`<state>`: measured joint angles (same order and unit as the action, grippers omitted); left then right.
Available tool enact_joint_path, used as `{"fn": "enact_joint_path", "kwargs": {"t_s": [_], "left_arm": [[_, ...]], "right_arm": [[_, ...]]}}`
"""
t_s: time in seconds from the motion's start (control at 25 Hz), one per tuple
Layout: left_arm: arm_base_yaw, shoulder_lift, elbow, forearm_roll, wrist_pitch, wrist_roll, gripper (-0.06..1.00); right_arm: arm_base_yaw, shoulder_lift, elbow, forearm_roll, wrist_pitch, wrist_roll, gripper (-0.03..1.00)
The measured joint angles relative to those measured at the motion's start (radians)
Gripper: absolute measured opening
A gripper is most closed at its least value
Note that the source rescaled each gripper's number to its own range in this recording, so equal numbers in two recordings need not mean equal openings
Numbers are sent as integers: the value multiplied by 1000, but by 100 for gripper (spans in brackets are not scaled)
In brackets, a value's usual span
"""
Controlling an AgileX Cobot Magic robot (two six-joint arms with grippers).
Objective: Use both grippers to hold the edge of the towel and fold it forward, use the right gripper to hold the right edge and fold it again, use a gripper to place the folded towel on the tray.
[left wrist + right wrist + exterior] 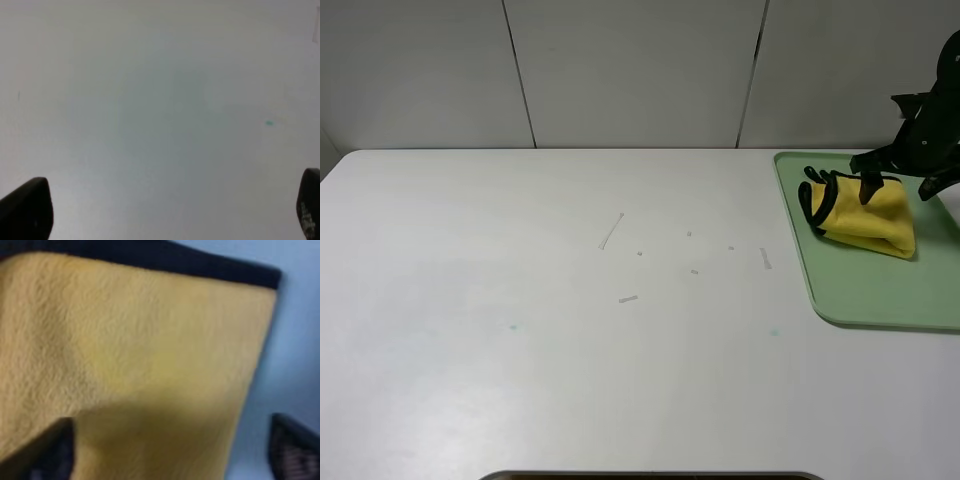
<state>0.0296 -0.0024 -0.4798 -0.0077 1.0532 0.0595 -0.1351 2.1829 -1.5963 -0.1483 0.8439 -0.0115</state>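
Over tray (860, 290) (towel (865, 218) folded): right gripper (900, 185) fingers (50, 450) wide, empty.

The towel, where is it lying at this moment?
In the exterior high view the folded towel lies on the tray at the table's far right, in the tray's rear part, directly under the right claw.

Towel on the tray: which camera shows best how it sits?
The exterior high view. It shows the whole folded towel lying inside the tray, with the right claw just above it. The right wrist view fills with blurred yellow cloth and black trim, too close to judge placement. The left wrist view shows only bare table.
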Motion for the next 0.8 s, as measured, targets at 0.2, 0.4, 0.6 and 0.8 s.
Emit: {"fn": "enact_joint_path", "kwargs": {"t_s": [0.2, 0.4, 0.6, 0.8], "left_arm": [[0, 0, 0, 0, 0, 0, 100], [0, 0, 0, 0, 0, 0, 100], [0, 0, 0, 0, 0, 0, 100], [0, 0, 0, 0, 0, 0, 100]], "right_arm": [[0, 0, 0, -15, 1, 28, 100], [0, -1, -18, -3, 43, 30, 100], [5, -20, -76, 34, 193, 36, 100], [39, -92, -84, 37, 290, 45, 100]]}}
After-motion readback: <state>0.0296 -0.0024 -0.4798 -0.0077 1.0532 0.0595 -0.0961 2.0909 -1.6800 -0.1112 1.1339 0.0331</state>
